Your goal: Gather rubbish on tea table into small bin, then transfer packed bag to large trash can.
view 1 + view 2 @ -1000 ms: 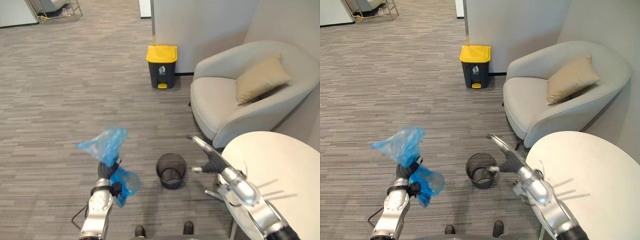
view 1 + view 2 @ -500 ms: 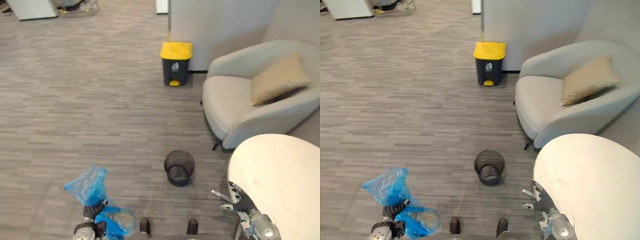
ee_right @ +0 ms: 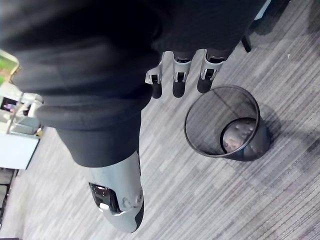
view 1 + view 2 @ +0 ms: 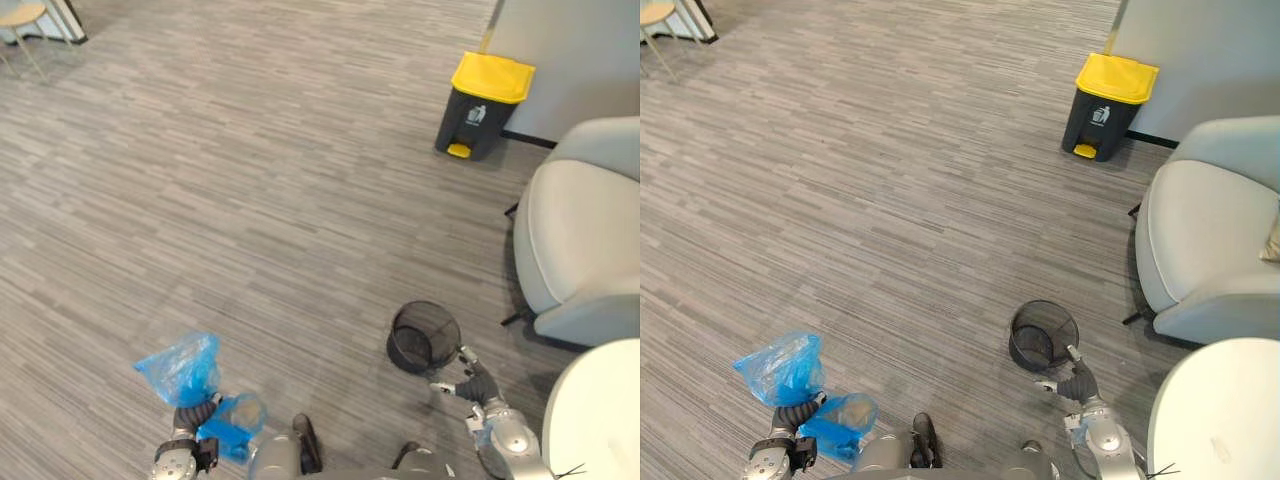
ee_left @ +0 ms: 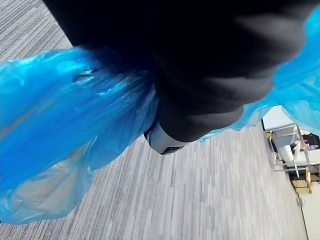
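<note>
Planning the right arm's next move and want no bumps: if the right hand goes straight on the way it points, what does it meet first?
Probably the small mesh bin: the open right hand aims its fingers at the near rim. Depth is unclear, so it might pass just above.

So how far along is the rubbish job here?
Done: the blue bag is out of the small mesh bin, which stands unlined on the floor. In hand: the left hand is shut on the bag; the right hand hangs open beside the bin. Left: carrying it to the yellow-lidded trash can, lid closed.
</note>
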### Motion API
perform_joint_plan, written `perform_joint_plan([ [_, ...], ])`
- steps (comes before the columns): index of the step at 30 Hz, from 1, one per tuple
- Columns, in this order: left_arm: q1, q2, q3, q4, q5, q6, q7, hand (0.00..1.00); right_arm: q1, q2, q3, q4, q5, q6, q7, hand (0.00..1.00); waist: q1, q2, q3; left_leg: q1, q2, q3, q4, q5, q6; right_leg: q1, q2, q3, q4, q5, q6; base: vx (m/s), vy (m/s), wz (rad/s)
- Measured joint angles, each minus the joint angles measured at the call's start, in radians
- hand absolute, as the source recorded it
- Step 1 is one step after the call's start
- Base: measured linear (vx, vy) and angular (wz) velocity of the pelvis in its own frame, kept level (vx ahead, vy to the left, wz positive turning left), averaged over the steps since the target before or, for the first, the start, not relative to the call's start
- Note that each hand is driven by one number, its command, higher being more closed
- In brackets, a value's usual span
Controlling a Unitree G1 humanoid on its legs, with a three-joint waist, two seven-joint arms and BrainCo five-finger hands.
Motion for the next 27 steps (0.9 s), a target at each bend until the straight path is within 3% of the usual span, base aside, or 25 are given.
perform_joint_plan([
  [1,-0.002,0.004,0.0,-0.014,0.0,0.0,0.001,1.0,0.006,0.014,0.001,0.0,0.0,0.0,0.0,0.0,-0.016,-0.015,0.008,0.029,0.001,-0.013,-0.014,-0.009,0.001,-0.034,0.041,0.034,0.026,-0.054,0.017,0.23,0.069,0.39],
  [2,-0.002,0.007,0.0,-0.019,0.0,0.0,0.002,1.0,0.008,0.02,0.001,0.0,0.0,0.0,0.0,0.0,-0.019,-0.014,0.013,0.042,0.0,-0.014,-0.022,-0.015,-0.002,-0.052,0.058,0.037,0.019,-0.068,0.016,0.27,0.017,0.17],
  [4,-0.018,0.013,-0.008,-0.019,0.0,0.001,0.001,1.0,0.005,0.023,-0.002,-0.002,0.001,-0.001,-0.001,0.0,-0.026,-0.02,0.014,0.064,-0.003,-0.018,-0.025,-0.044,-0.014,-0.109,0.105,0.029,-0.068,-0.07,0.014,0.26,-0.01,0.07],
  [6,-0.06,0.019,-0.023,-0.016,0.0,0.001,0.0,1.0,0.009,0.022,-0.005,0.002,0.002,0.003,-0.003,0.0,-0.043,-0.017,0.02,0.103,-0.011,-0.033,-0.027,-0.078,-0.047,-0.137,0.161,0.016,-0.282,-0.037,0.033,0.39,-0.058,0.3],
  [7,-0.065,0.02,-0.022,-0.017,0.0,0.0,0.001,1.0,0.01,0.023,-0.004,0.002,0.002,0.008,-0.003,0.0,-0.049,-0.02,0.018,0.115,-0.016,-0.037,-0.027,-0.084,-0.053,-0.135,0.168,0.021,-0.325,-0.022,0.023,0.5,-0.123,0.49],
  [9,-0.078,0.016,-0.032,-0.016,0.001,-0.001,0.001,1.0,0.028,0.018,-0.007,-0.005,0.002,0.02,0.0,0.0,-0.075,-0.022,0.01,0.165,-0.017,-0.067,-0.012,-0.146,-0.092,-0.139,0.18,0.032,-0.295,0.037,-0.043,0.55,-0.194,0.5],
  [10,-0.073,0.007,-0.034,-0.016,0.001,-0.001,0.001,1.0,0.037,0.014,-0.005,-0.006,0.002,0.02,0.001,0.0,-0.075,-0.014,0.001,0.184,-0.001,-0.071,-0.01,-0.157,-0.107,-0.131,0.195,0.026,-0.278,0.045,-0.047,0.62,-0.198,0.22],
  [11,-0.052,-0.012,-0.036,-0.019,0.001,-0.002,0.001,1.0,0.043,0.01,-0.002,-0.01,0.001,0.021,0.003,0.0,-0.061,0.027,-0.01,0.183,0.055,-0.064,0.068,-0.165,-0.122,-0.108,0.233,0.019,-0.266,0.02,-0.059,0.68,-0.223,-0.17],
  [12,-0.059,-0.025,-0.037,-0.021,0.001,-0.001,0.001,1.0,0.042,0.011,0.002,-0.026,0.001,0.021,0.006,0.0,-0.049,0.05,-0.001,0.108,0.131,-0.053,0.285,-0.12,-0.102,-0.078,0.281,0.009,-0.254,-0.01,-0.086,0.69,-0.225,-0.33],
  [13,-0.058,-0.034,-0.036,-0.021,0.001,0.001,0.001,1.0,0.043,0.01,0.004,-0.043,0.001,0.022,0.007,0.0,-0.042,0.059,0.004,0.067,0.165,-0.056,0.403,-0.068,-0.076,-0.054,0.304,0.011,-0.257,-0.026,-0.097,0.68,-0.254,-0.64],
  [14,-0.052,-0.053,-0.034,-0.021,0.0,0.009,0.001,1.0,0.046,0.01,0.005,-0.084,0.002,0.022,0.006,0.0,-0.025,0.058,0.013,-0.004,0.221,-0.07,0.595,0.107,-0.024,0.014,0.34,0.036,-0.28,-0.056,-0.109,0.67,-0.22,-0.79],
  [16,-0.049,-0.074,-0.053,-0.03,0.0,0.011,0.0,1.0,0.043,0.003,0.001,-0.139,0.004,0.02,-0.001,0.0,-0.011,0.043,0.032,-0.062,0.222,-0.112,0.727,0.037,-0.064,0.134,0.367,0.076,-0.334,-0.081,-0.119,0.63,-0.16,-0.73],
  [17,-0.05,-0.075,-0.063,-0.065,0.0,0.01,-0.003,1.0,0.042,0.01,0.0,-0.168,0.004,0.016,-0.008,0.0,-0.002,0.03,0.039,-0.111,0.204,-0.106,0.735,-0.01,-0.053,0.2,0.371,0.114,-0.376,-0.093,-0.13,0.56,-0.07,-0.6],
  [19,-0.055,-0.075,-0.06,-0.119,0.0,0.002,-0.007,1.0,0.041,0.013,-0.007,-0.193,0.005,0.016,-0.016,0.0,0.039,0.005,0.051,-0.221,0.141,-0.11,0.582,-0.057,-0.043,0.294,0.371,0.191,-0.453,-0.111,-0.139,0.69,0.01,-0.93],
  [21,-0.062,-0.075,-0.06,-0.126,0.0,-0.002,-0.013,1.0,0.028,0.012,-0.009,-0.188,0.005,0.016,-0.018,0.0,0.049,-0.009,0.055,-0.264,0.083,-0.151,0.427,-0.051,-0.053,0.333,0.359,0.234,-0.483,-0.137,-0.11,0.48,0.107,-0.85],
  [22,-0.058,-0.078,-0.066,-0.125,0.001,-0.002,-0.02,1.0,0.021,0.01,-0.008,-0.16,0.004,0.015,-0.018,0.0,0.061,-0.003,0.047,-0.263,0.027,-0.238,0.197,-0.012,-0.104,0.346,0.358,0.28,-0.489,-0.175,-0.069,0.54,0.238,-1.4],
  [23,-0.03,-0.083,-0.076,-0.121,0.001,-0.005,-0.02,1.0,0.013,0.0,-0.006,-0.109,0.003,0.017,-0.017,0.0,0.077,0.033,0.023,-0.248,0.017,-0.341,0.063,0.073,-0.114,0.369,0.383,0.348,-0.459,-0.247,-0.036,0.56,0.286,-1.48],
  [24,-0.024,-0.079,-0.077,-0.11,0.001,-0.003,-0.02,1.0,0.009,0.01,-0.005,-0.084,0.003,0.021,-0.017,0.0,0.08,0.019,0.014,-0.246,0.009,-0.346,0.106,0.099,-0.105,0.372,0.373,0.371,-0.429,-0.279,-0.03,0.59,0.297,-1.39],
  [25,-0.016,-0.063,-0.075,-0.105,0.002,0.007,-0.019,1.0,0.025,0.041,-0.004,-0.074,0.003,0.021,-0.017,0.0,0.076,-0.029,-0.015,-0.243,-0.013,-0.289,0.162,0.046,-0.082,0.354,0.324,0.405,-0.361,-0.306,-0.001,0.51,0.207,-0.81],
  [26,-0.012,-0.057,-0.074,-0.108,0.002,0.008,-0.02,1.0,0.038,0.048,-0.002,-0.077,0.003,0.019,-0.015,0.0,0.071,-0.047,-0.026,-0.235,-0.021,-0.26,0.172,0.024,-0.061,0.33,0.303,0.417,-0.306,-0.307,0.011,0.64,0.202,-0.75],
  [27,-0.017,-0.053,-0.076,-0.117,0.002,0.007,-0.021,1.0,0.042,0.054,-0.002,-0.077,0.002,0.02,-0.013,0.0,0.059,-0.059,-0.03,-0.215,-0.022,-0.228,0.189,-0.002,-0.039,0.288,0.289,0.427,-0.199,-0.282,0.06,0.62,0.196,-0.71],
])
